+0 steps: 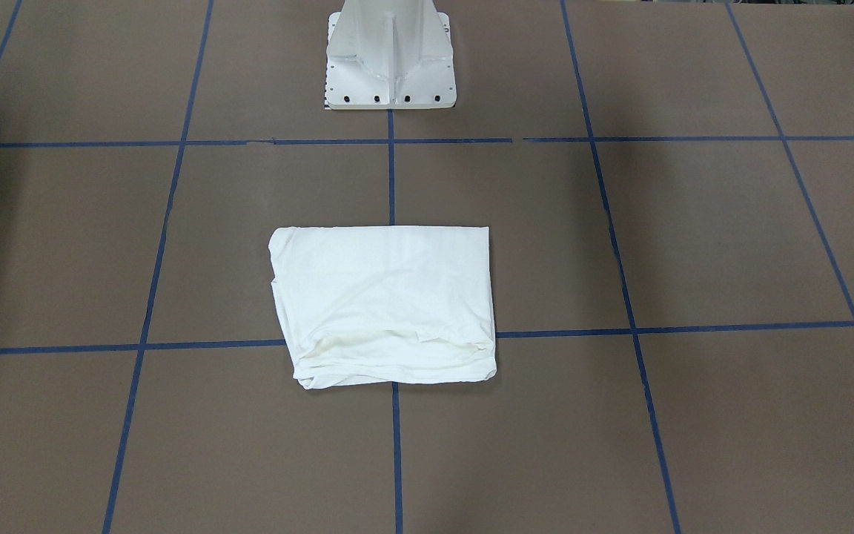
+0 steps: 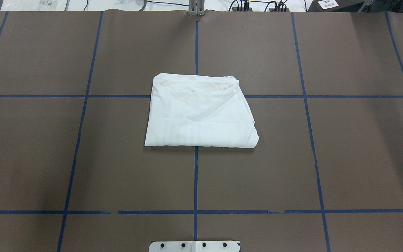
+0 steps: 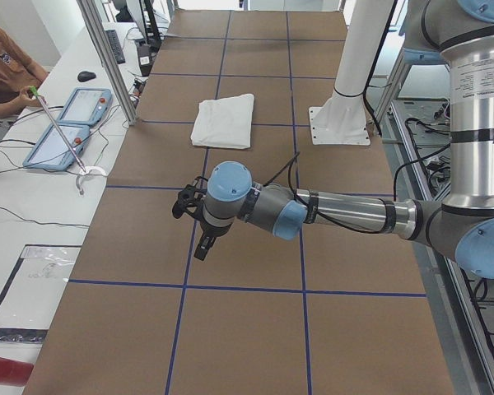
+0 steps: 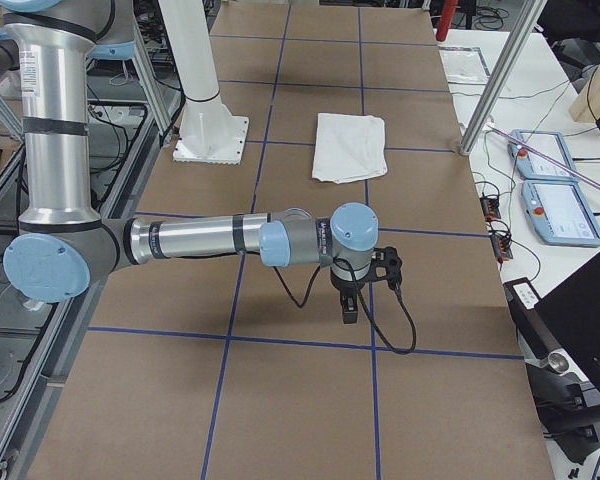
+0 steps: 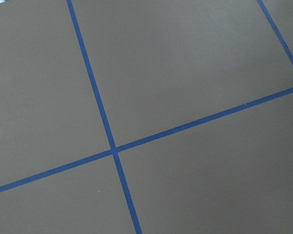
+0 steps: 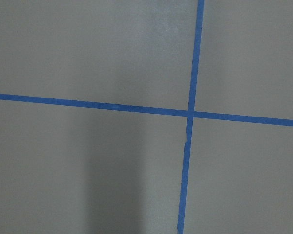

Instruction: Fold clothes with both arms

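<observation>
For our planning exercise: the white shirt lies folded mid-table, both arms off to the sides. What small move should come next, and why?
Probably just withdraw to rest: the T-shirt already lies as a compact folded rectangle, while the left gripper and right gripper hang over bare table far from it, no cloth in either.

Bright, even light; soft shadows; T-shirt (image 1: 386, 300) slightly washed-out.

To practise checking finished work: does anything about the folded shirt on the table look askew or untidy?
The white T-shirt is folded into a rough rectangle, but its far edge in the overhead view is rumpled with layers showing, and one side slants against the tape grid.
</observation>
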